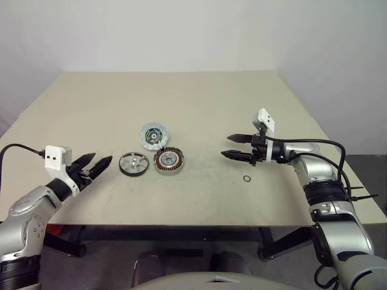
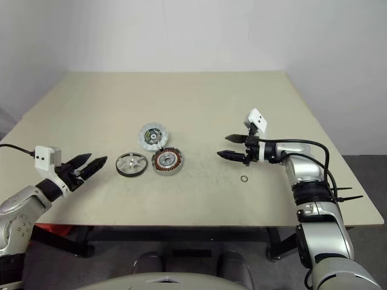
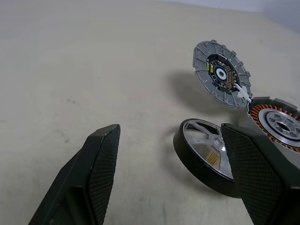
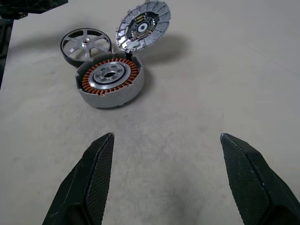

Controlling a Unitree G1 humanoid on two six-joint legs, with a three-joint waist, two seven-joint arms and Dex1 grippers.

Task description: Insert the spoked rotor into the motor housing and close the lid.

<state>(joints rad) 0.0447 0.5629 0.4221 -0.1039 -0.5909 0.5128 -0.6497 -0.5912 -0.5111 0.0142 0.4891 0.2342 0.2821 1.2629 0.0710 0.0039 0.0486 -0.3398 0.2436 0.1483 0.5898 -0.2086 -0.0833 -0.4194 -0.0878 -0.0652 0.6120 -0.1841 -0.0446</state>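
Observation:
The spoked rotor [image 1: 133, 164], silver with a black rim, lies flat on the table left of the motor housing [image 1: 169, 161], almost touching it. The housing's copper windings [image 4: 110, 82] face up. The lid [image 1: 154, 135] stands tilted behind the housing, its patterned face [image 3: 222, 72] showing, its lower edge at the housing's far rim. My left gripper [image 1: 103, 157] is open just left of the rotor [image 3: 206, 152], pointing at it. My right gripper [image 1: 225, 145] is open and empty, a hand's width right of the housing and pointing at it.
A small dark ring [image 1: 247, 179] lies on the tan table [image 1: 193, 103] below the right gripper. The table's front edge runs close under both arms.

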